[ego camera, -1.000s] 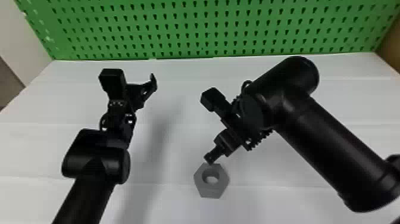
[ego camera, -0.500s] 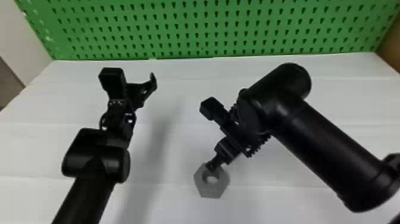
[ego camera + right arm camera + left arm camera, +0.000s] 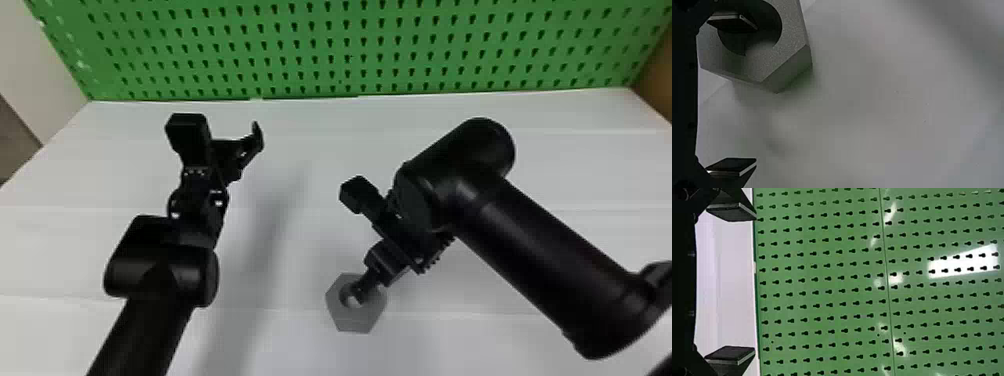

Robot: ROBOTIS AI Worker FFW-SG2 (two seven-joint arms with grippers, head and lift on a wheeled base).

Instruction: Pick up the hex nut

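The grey hex nut (image 3: 345, 320) lies flat on the white table in the head view, near the front and right of the middle. My right gripper (image 3: 367, 290) is over it, one finger at the nut's hole. In the right wrist view the hex nut (image 3: 789, 39) has one finger over its hole and the other well outside the nut, so the right gripper (image 3: 732, 96) stands open around one side of it. My left gripper (image 3: 255, 140) is parked above the table at the left; in its wrist view the left gripper (image 3: 732, 284) is open with nothing between its fingers.
A green pegboard (image 3: 325, 50) rises along the back edge of the white table (image 3: 310, 150). The parked left arm (image 3: 160, 270) stands left of the nut, with bare tabletop between the two arms.
My right gripper has moved down and slightly toward the front, from the nut's rear edge to over its hole. The nut and the left arm have stayed in place.
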